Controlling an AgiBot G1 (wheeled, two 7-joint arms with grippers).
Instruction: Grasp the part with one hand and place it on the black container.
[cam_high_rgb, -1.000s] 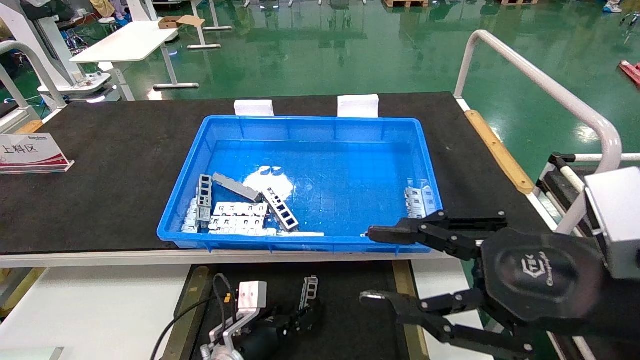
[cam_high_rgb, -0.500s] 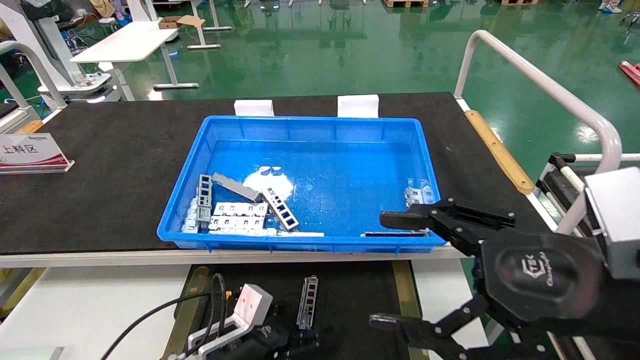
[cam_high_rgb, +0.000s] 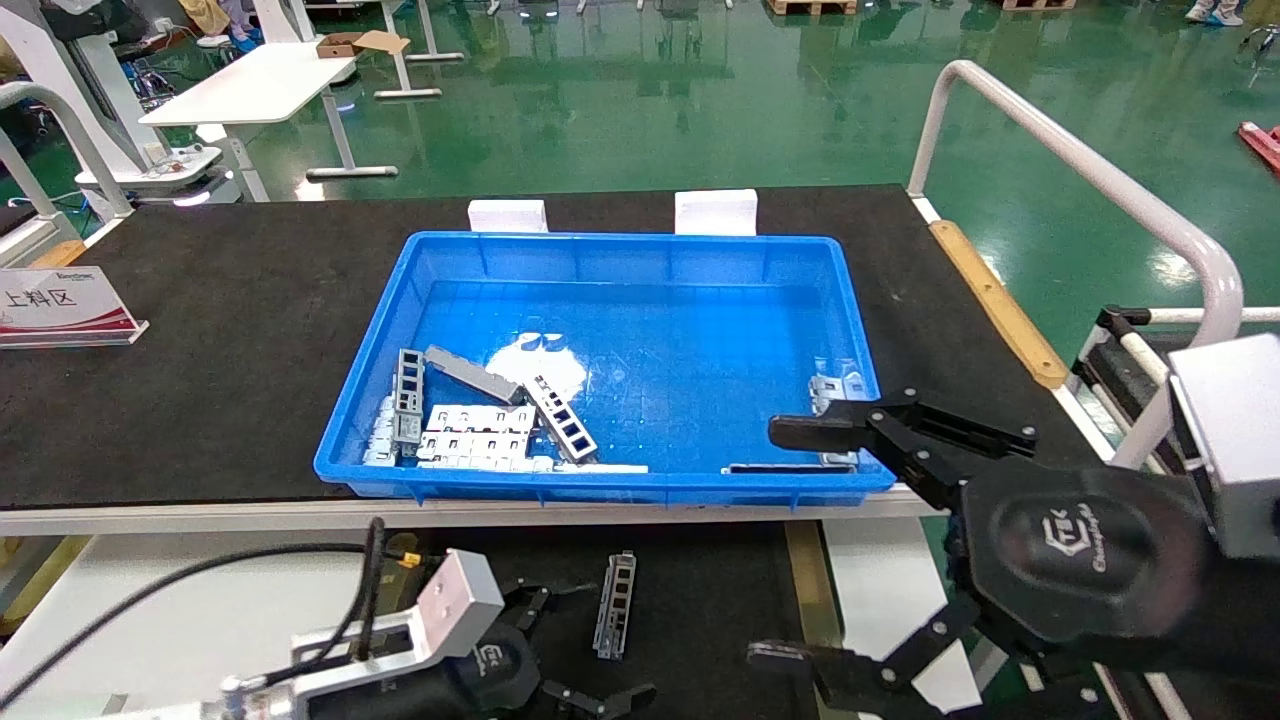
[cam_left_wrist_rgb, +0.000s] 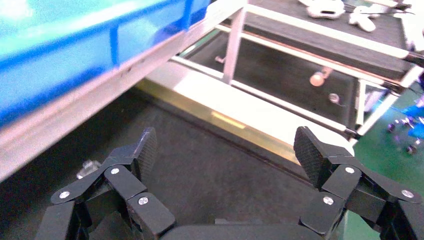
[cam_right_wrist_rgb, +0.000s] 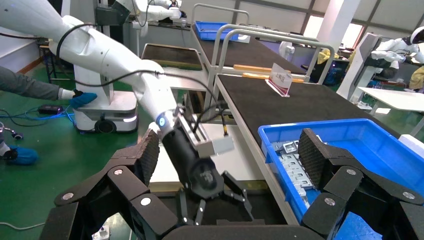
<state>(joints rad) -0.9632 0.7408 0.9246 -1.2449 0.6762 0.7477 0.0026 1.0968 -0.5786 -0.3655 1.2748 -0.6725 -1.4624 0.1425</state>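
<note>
The narrow silver-grey metal strip with its ladder-like row of rectangular cutouts (cam_high_rgb: 614, 605) lies flat on the wide matte-black tray surface with brass-tan side rails (cam_high_rgb: 700, 600), running roughly from 12 to 6 o'clock in the head view, and nothing is touching it. The left gripper (cam_high_rgb: 580, 645) sits low at about 7 o'clock from the strip, just beside it, with its black fingers spread wide apart and empty; its wrist view shows both ribbed pads (cam_left_wrist_rgb: 146, 148) standing well apart over bare black matting. The right gripper (cam_high_rgb: 790, 545) hangs at about 3 o'clock from the strip, well apart from it, also spread wide with nothing between the fingers: one finger reaches over the near right corner of the bright blue plastic bin (cam_high_rgb: 640, 490), the other points low over the tray's right rail. Inside that bin, at 9 o'clock from its centre, lies a loose heap of pale perforated plates and more ladder-cut strips (cam_high_rgb: 480, 425), and a few pale pieces (cam_high_rgb: 835, 385) rest against its right wall. A white sign with a red band (cam_high_rgb: 60, 305) stands at the far left on the black-topped table (cam_high_rgb: 220, 330).
</note>
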